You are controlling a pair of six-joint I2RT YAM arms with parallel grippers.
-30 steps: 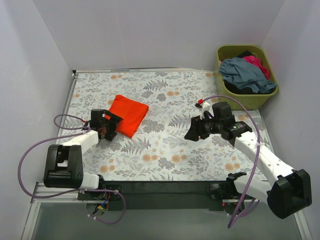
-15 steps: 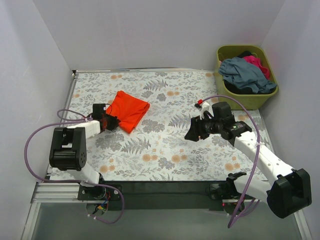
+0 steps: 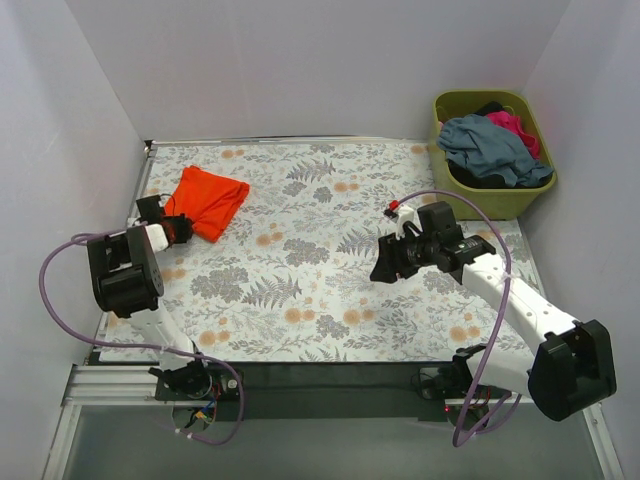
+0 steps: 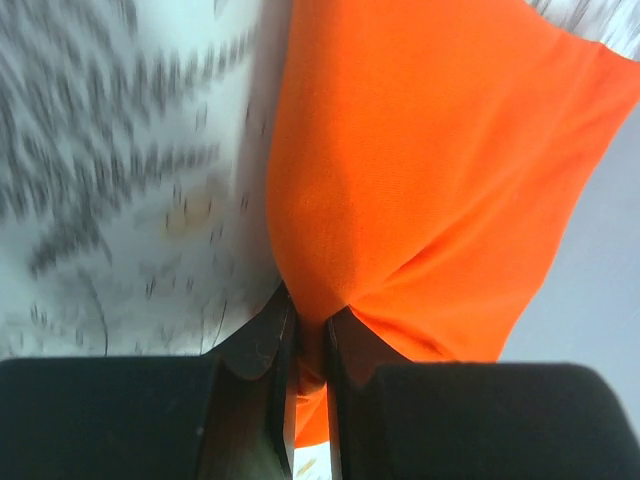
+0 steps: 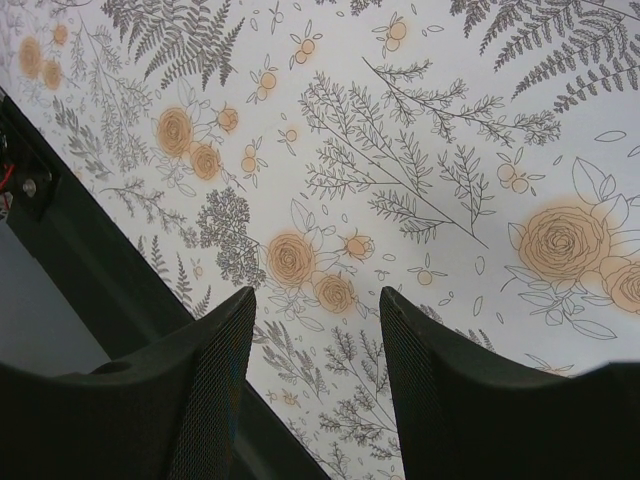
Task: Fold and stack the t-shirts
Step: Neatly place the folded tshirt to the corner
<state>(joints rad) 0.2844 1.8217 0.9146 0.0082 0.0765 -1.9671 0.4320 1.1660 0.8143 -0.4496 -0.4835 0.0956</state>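
The left gripper's [image 4: 308,335] two fingers are pressed nearly together on a thin pinch of the orange-red t-shirt [image 4: 420,180]. The cloth puckers into creases where it enters the jaws. A second ago these fingers stood wide at the near-left edge of the folded shirt; they have since closed on that edge and hauled it away.

In the overhead view the shirt has slid from left of centre to the left side of the table [image 3: 330,290], close to the wall. The left arm is drawn back and turned outward with it. The bundle looks looser and more rumpled than before, though the wrist view is blurred, so I cannot be sure the fold has held.

The right gripper [image 5: 315,300] has its fingers spread with nothing between them, hanging over bare floral cloth, much where it was.

My read is that the folded shirt is being parked at the side as the base of the stack, freeing the middle. The slate grey-blue shirt [image 3: 490,145], the magenta-pink one [image 3: 515,125] and a dark one [image 3: 478,181] wait in the olive-green basket [image 3: 520,207] at the far right.
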